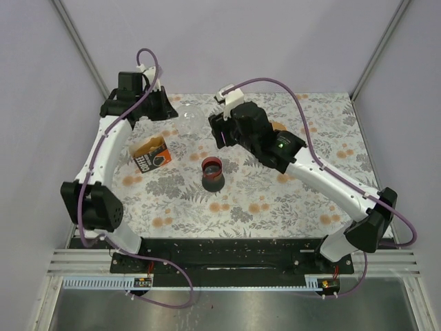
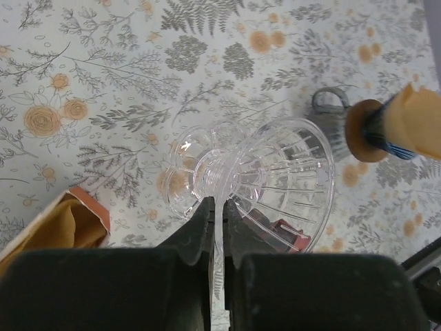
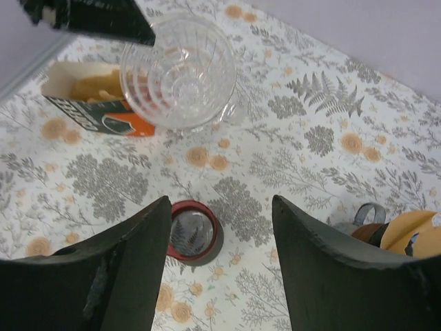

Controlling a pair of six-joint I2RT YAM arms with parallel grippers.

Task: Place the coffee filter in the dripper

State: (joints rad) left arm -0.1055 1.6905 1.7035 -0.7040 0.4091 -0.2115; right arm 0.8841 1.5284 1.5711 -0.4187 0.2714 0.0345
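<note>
Pinching the rim of the clear ribbed plastic dripper (image 2: 289,172), which lies tilted at upper centre of the top view, the left end effector (image 2: 217,207) is clamped shut. It is best to level the mouth upward. The right end effector (image 3: 220,207) hangs open, and the tan paper filters (image 3: 96,86) sit in the orange-and-black carton (image 3: 103,118), upper left.

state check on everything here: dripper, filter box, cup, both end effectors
dripper: tipped sideways, no filter in it, pinched at its rim
left end effector: shut on dripper
right end effector: open, empty
filter box: upright, open, filters inside
red-rimmed cup: upright, uncovered
</note>
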